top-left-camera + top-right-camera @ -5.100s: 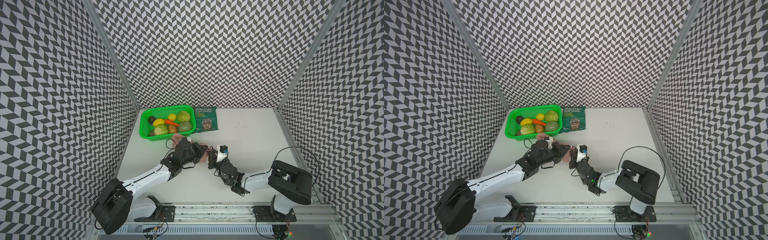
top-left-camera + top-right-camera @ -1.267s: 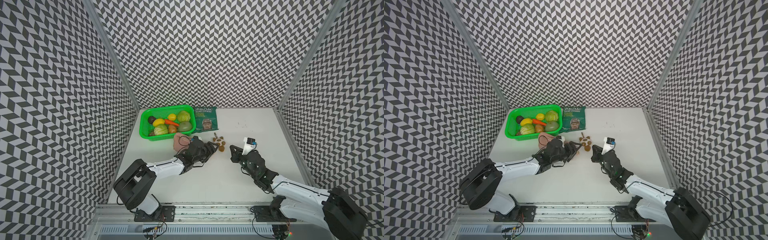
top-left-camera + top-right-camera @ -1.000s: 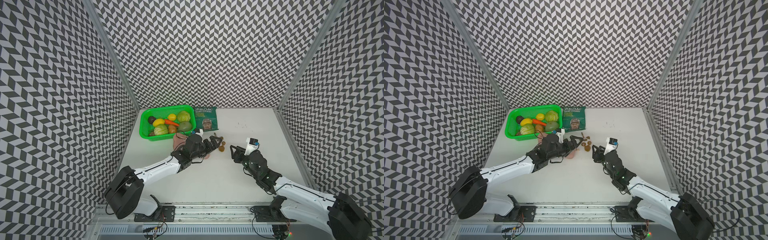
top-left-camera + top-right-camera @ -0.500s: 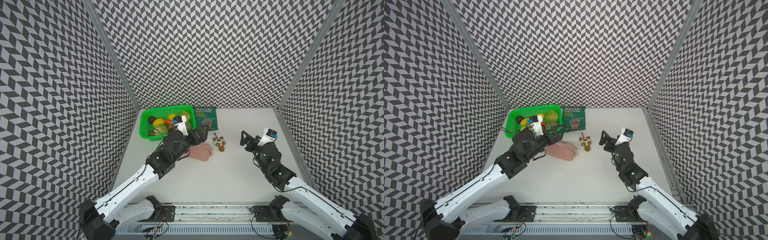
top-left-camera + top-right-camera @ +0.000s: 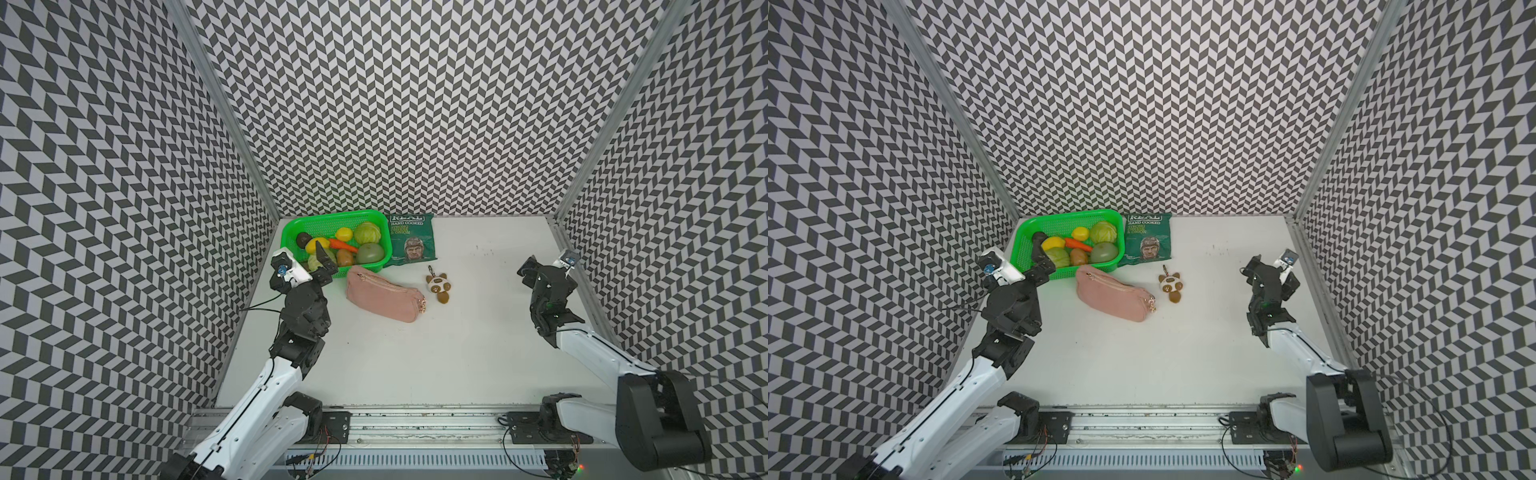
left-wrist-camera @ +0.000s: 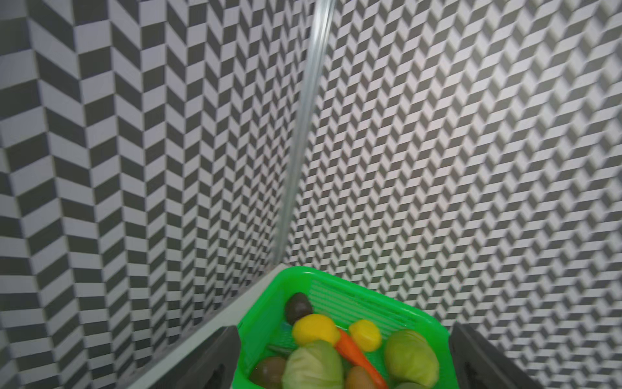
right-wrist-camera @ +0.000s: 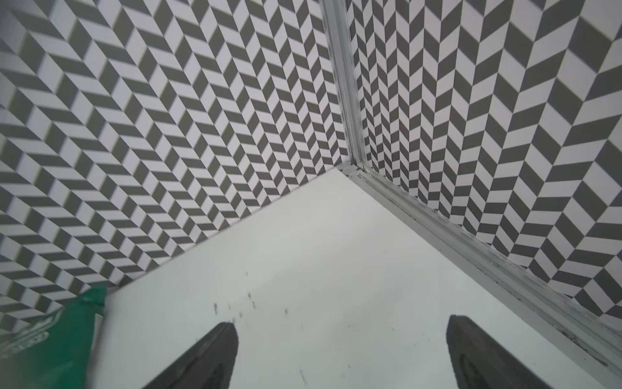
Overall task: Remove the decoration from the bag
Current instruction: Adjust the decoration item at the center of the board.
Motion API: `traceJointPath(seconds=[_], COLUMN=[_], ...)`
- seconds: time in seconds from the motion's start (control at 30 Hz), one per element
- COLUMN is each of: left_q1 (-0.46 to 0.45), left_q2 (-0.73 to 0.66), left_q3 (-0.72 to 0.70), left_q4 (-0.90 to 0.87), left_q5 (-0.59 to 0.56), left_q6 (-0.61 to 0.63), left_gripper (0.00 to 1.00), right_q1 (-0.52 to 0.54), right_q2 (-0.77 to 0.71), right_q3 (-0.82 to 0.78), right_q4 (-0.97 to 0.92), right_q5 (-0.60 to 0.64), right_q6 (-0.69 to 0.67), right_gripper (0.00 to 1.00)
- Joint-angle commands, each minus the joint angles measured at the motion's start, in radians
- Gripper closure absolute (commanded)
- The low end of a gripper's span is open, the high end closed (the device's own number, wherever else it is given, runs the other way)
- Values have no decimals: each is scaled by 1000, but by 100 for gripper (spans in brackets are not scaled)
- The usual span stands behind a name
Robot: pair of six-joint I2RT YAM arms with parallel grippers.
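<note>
- Pink bag (image 5: 384,297) lies slightly left of the table's (image 5: 415,353) middle, with the decoration (image 5: 438,286) just beside its chain end, apparently unclipped
- Your left gripper (image 5: 326,258) and right gripper (image 7: 341,321) both stand spread and empty
- Park both arms by the side edges so nothing gets nudged

The decoration (image 5: 437,286) is now detached and lies free just right of the bag (image 5: 384,300), near its chain end. The left gripper (image 6: 345,328) has released the bag and withdrawn to its left, jaws over the basket (image 5: 291,237). The right gripper (image 7: 340,321) has opened and retreated well right of the bag.
</note>
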Motion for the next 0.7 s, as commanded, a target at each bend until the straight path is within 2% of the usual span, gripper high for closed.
traceJointPath(seconds=[0.0, 0.1, 0.23, 0.3, 0.33, 0.4, 0.47, 0.53, 0.63, 0.67], left_q1=[92, 115, 134, 153, 168, 202, 235, 249, 254, 254], left_q2=[49, 135, 265, 345, 384, 464, 523, 590, 719, 712], left_q3=[-89, -188, -293, -331, -337, -335, -311, -289, -295, -257], left_q4=[140, 290, 506, 634, 668, 716, 744, 763, 922, 834], left_q5=[84, 132, 222, 275, 312, 384, 448, 517, 592, 600], left_q6=[55, 135, 169, 182, 176, 155, 119, 122, 155, 158], left_gripper=[0, 0, 0, 0, 0, 0, 0, 0, 0, 0], right_q1=[-2, -2, -4, -2, -1, -4, -10, -31, -44, -45], right_q2=[44, 66, 149, 220, 222, 200, 258, 277, 264, 269], right_q3=[-58, -145, -223, -273, -272, -245, -265, -262, -254, -256], right_q4=[253, 437, 613, 842, 850, 715, 855, 843, 795, 813], right_q5=[43, 14, -24, -52, -91, -197, -255, -267, -301, -300], right_q6=[-110, -180, -202, -256, -270, -291, -322, -288, -284, -285], right_gripper=[0, 0, 0, 0, 0, 0, 0, 0, 0, 0])
